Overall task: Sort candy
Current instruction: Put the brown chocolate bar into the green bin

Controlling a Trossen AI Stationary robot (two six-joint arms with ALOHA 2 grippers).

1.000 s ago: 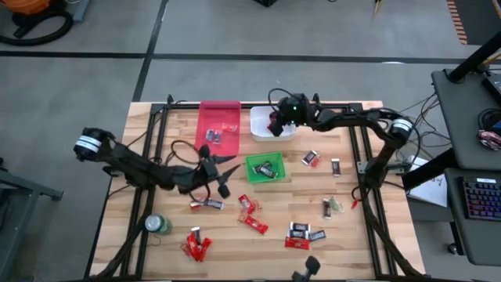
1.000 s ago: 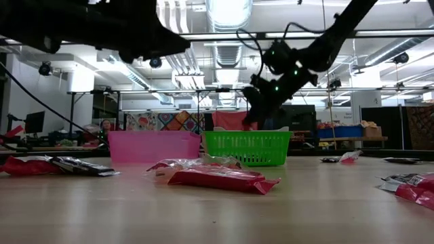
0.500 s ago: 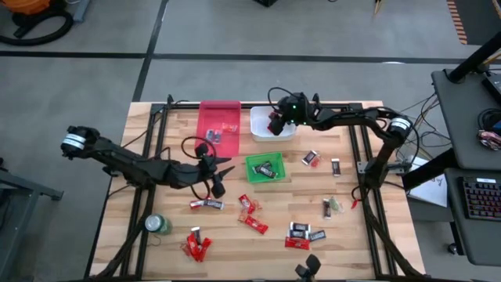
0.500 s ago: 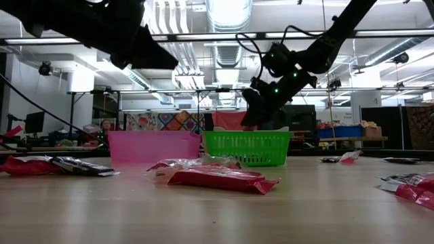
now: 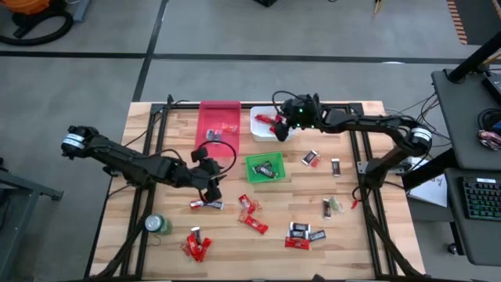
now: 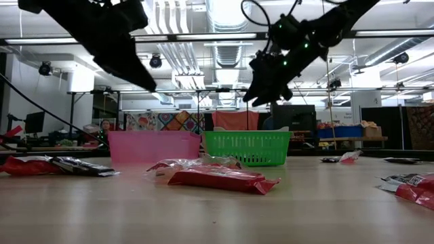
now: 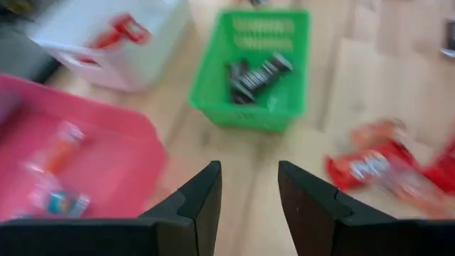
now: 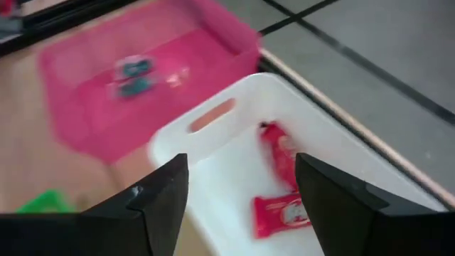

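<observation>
Our right gripper (image 5: pixel 279 125) hangs over far white plastic bin (image 5: pixel 260 129), jaws apart, red-wrapped candy (image 8: pixel 279 214) inside; left gripper (image 5: pixel 210 190), jaws apart, empty; we judge next: descend onto near dark-and-red wrapped candy (image 5: pixel 205 204)

candy (image 5: pixel 252 223) scattered on table (image 5: pixel 344 235), bins (image 5: pixel 266 168) behind it

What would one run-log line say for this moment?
right end effector: open over white bin, two red candies inside | left end effector: open, empty, above table near green bin
</observation>
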